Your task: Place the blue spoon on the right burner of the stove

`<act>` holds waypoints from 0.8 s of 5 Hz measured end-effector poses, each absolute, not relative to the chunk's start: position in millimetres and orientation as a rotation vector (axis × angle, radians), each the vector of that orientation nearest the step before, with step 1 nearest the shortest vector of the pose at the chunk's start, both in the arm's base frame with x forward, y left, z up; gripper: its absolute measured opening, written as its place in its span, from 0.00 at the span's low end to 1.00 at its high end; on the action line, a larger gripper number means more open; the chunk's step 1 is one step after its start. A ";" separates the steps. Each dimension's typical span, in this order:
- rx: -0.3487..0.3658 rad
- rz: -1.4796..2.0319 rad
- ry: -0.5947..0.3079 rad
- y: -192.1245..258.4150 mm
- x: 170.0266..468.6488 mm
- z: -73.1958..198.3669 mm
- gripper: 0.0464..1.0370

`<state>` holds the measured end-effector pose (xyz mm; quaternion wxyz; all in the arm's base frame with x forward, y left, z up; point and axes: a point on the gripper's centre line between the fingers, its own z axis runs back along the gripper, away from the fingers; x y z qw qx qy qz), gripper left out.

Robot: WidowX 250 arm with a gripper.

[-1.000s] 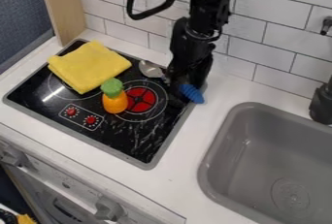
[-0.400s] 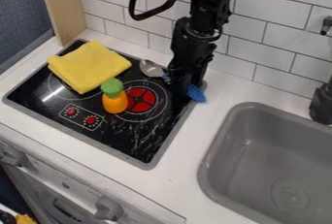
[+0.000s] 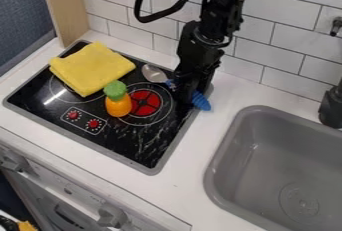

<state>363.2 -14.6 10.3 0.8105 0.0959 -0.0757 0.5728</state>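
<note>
Blue spoon point(image 3: 172, 84) at the jaws, bowl point(image 3: 153, 73) and handle end point(image 3: 201, 101) on opposite sides

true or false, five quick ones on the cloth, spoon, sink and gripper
1. The yellow cloth lies on the stove. True.
2. The spoon has a red handle. False: its handle is blue.
3. The gripper hides part of the spoon. True.
4. The sink is left of the stove in the picture. False: the sink is to the right.
5. The orange toy has a green top. True.
</note>
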 end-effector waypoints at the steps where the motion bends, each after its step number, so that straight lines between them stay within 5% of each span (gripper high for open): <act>1: 0.184 1.236 -0.224 -20.1 360.2 34.4 0.36; 4: 0.199 1.436 -0.304 -16.6 293.4 77.6 0.36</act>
